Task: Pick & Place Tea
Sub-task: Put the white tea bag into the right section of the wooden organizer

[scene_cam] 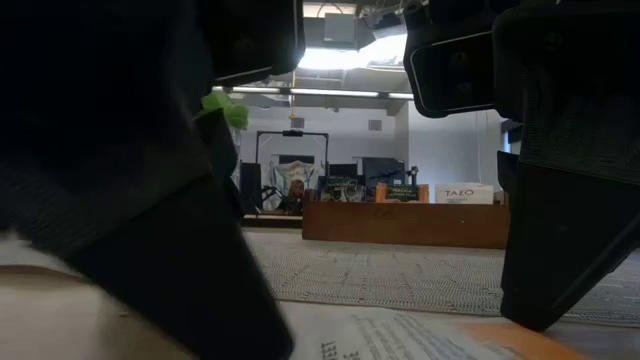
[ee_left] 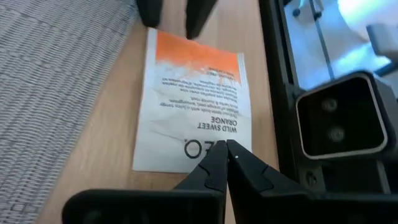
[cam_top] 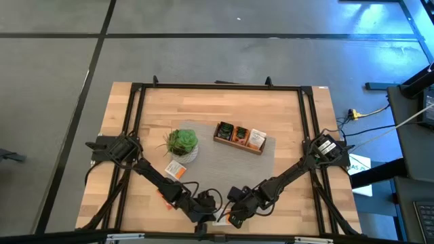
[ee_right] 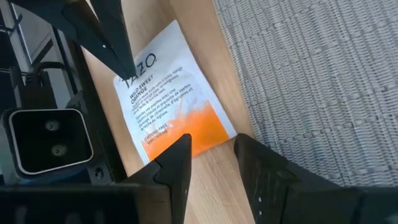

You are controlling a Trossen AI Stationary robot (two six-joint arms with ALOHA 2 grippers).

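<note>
My left gripper (ee_left: 227, 149) is pinched tight, its tip pressing one end of the white and orange tea sachet (ee_left: 193, 99) flat on the bare table (cam_top: 291, 115) by the front edge. I think that keeps it from sliding. My right gripper (ee_right: 211, 152) waits with fingers apart at the orange end, holding nothing, ready to grab.
</note>
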